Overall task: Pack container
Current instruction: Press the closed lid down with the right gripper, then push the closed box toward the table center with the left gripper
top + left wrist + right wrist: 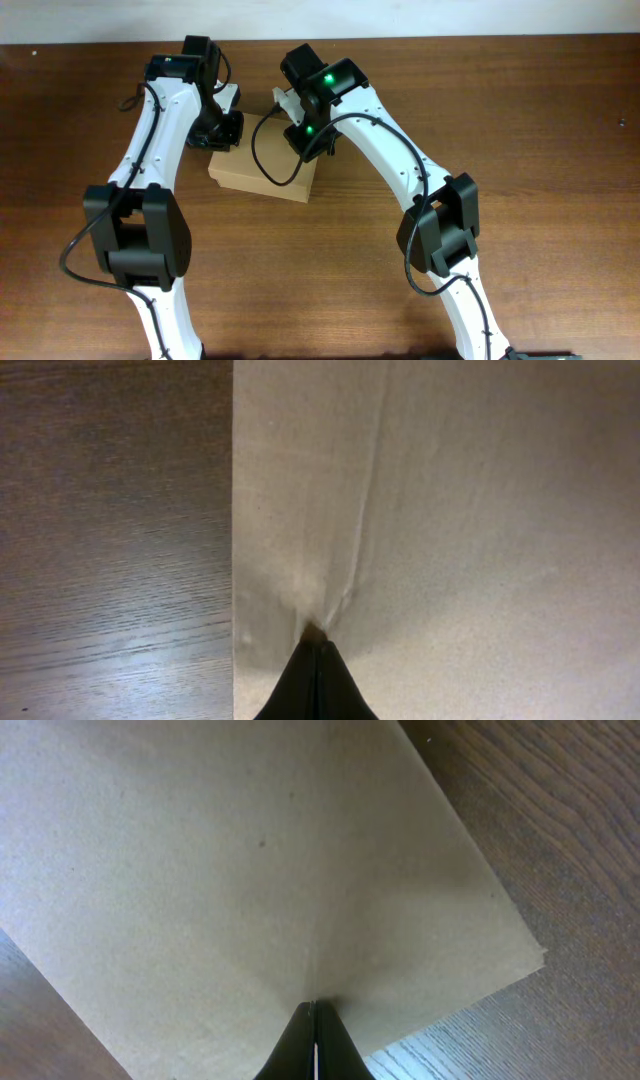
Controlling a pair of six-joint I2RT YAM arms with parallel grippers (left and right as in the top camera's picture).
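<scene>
The container (262, 176) is a plain tan cardboard box, lid closed, lying on the table's far middle. My left gripper (222, 132) is over its far left corner; in the left wrist view its fingers (314, 632) are shut, with their tips pressed onto the lid (450, 510), which dents slightly there. My right gripper (312, 140) is over the box's far right corner; in the right wrist view its fingers (313, 1008) are shut, tips touching the lid (250, 850). Neither gripper holds anything. The box's contents are hidden.
The wooden table (520, 120) surrounds the box. A light wall edge (450, 18) runs along the far side. Both arm bases stand at the near edge, and black cables hang off the arms over the box.
</scene>
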